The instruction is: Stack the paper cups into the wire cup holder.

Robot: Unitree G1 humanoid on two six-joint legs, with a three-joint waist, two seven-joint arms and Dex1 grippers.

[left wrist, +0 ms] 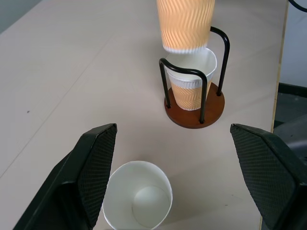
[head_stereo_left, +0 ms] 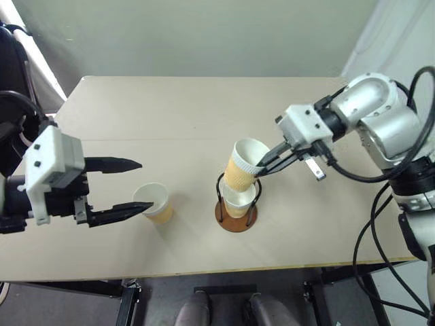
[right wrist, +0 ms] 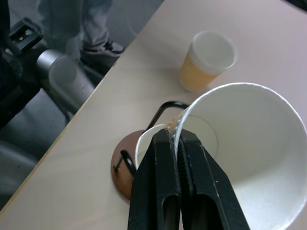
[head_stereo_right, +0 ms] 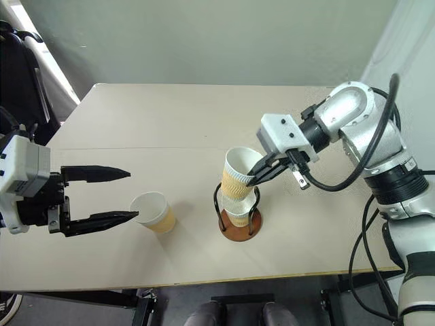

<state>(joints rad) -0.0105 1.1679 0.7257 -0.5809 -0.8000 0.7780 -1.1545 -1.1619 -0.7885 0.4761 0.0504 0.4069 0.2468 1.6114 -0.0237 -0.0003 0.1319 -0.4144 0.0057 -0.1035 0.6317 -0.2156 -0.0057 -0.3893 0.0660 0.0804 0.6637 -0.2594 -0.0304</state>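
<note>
Rippled paper cups [left wrist: 186, 24], glossy wooden holder base [left wrist: 211, 108], seemingly matt table [head_stereo_left: 170, 109].

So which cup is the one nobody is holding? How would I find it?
Look at the tan table and find the wire cup holder with its round brown base near the front edge. Beside it, toward the open left end effector, one paper cup stands upright on the bare tabletop. The other cups are either inside the holder or pinched above it; this one stands alone.
</note>
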